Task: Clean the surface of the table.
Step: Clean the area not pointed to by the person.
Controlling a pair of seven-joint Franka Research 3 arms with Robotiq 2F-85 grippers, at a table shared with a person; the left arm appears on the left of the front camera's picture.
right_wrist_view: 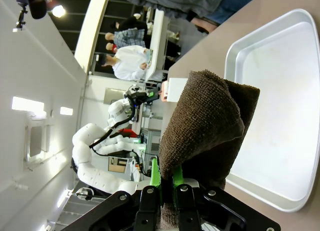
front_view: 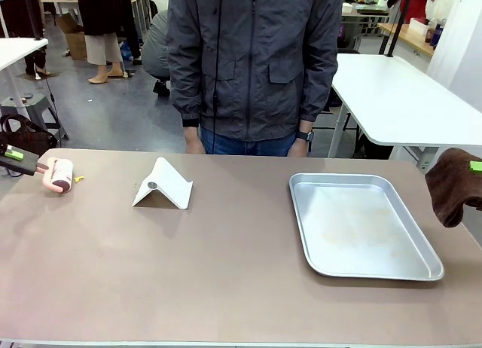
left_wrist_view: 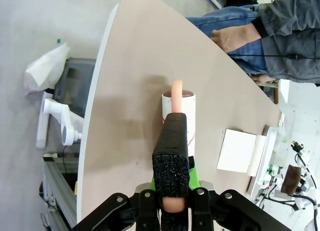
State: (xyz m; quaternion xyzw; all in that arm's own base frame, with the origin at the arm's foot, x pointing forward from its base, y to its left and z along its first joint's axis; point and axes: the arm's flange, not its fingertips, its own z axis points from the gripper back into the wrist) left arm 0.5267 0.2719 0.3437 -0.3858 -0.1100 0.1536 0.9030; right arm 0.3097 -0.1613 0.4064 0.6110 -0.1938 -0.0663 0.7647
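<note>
Across the whole foreground, broad rectangular bench (front_view: 226, 280): smooth matte taupe top, thin pale edge. Behind its far edge, standing person (front_view: 252, 62) in dark grey zipped jacket and blue jeans. On the bench's right half, shallow silver metal tray (front_view: 361, 227): rounded corners, raised rim, dull and faintly stained floor. At the bench's right edge, thick brown terry cloth (front_view: 452, 186), folded and drooping, pinched tight in the right hand (right_wrist_view: 170, 191), green pads pressed into the nap. Left of centre, white folded stand (front_view: 164, 184): smooth, wedge-shaped, round hole in the sloped face. At far left, lint roller (front_view: 62, 175): white cylinder low over the bench top, pink handle clamped in the closed left hand (left_wrist_view: 170, 203). Just beside the roll, tiny yellow speck (front_view: 78, 178).
</note>
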